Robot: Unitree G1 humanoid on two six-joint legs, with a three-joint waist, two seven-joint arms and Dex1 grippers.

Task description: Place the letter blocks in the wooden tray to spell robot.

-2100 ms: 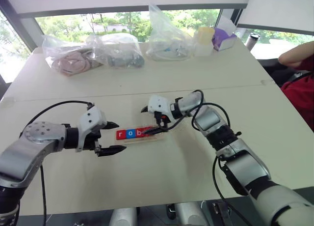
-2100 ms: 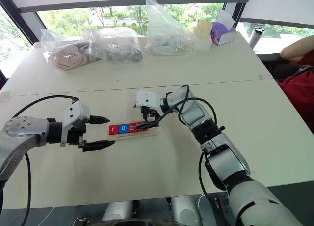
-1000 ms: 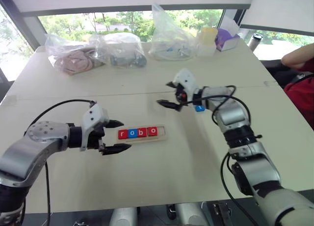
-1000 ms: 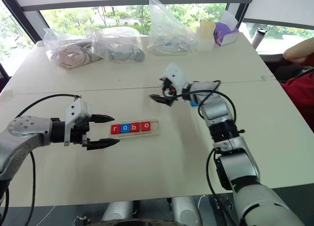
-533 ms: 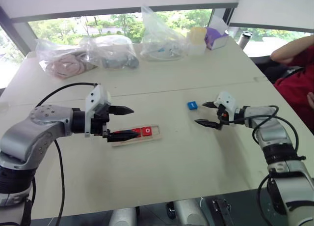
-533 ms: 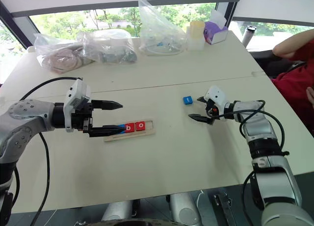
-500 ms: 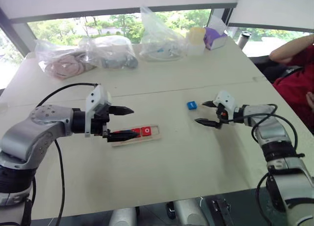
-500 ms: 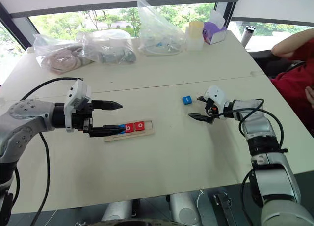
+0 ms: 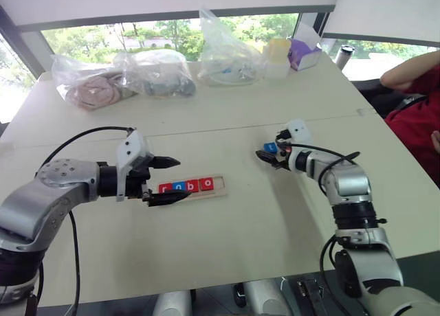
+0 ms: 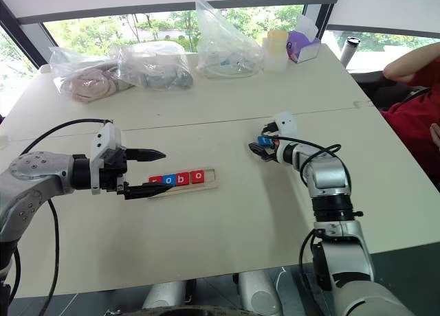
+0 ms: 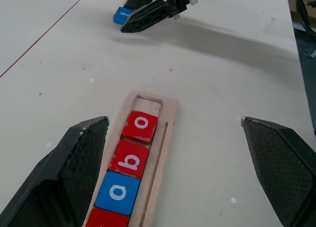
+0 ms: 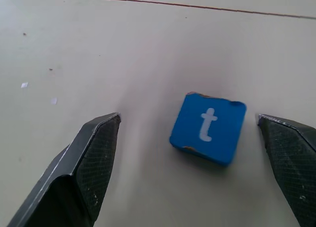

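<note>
Open right hand (image 12: 190,153) astride t block (image 12: 208,128)

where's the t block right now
The blue t block lies flat on the table, off to the right of the wooden tray and outside it, between the open jaws of the right gripper.
</note>
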